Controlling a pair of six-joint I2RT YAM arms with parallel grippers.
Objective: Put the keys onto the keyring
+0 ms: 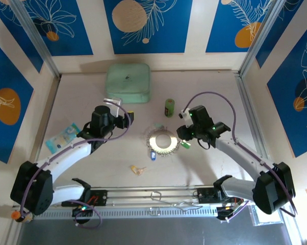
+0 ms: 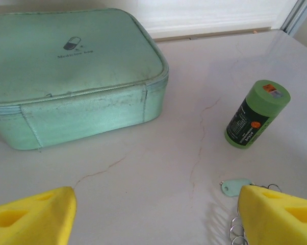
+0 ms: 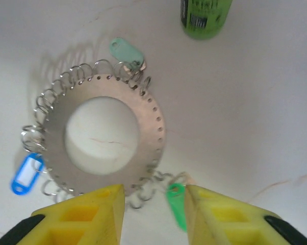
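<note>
The keyring (image 1: 160,141) is a flat silvery disc with a wide hole and small wire loops round its rim (image 3: 143,102). A blue key (image 3: 26,173) hangs at its left edge and a pale mint key (image 3: 125,51) at its far edge. My right gripper (image 3: 156,206) is open at the ring's right edge. A green key (image 3: 177,204) lies between its fingers, close to the right finger (image 3: 230,217). A yellow key (image 1: 137,169) lies loose on the table. My left gripper (image 2: 156,224) is open over bare table, left of the ring.
A mint-green square box (image 1: 128,81) sits at the back, and a small upright green cylinder (image 1: 169,107) stands just behind the ring. A bluish banknote-like sheet (image 1: 61,137) lies at the left beside the left arm.
</note>
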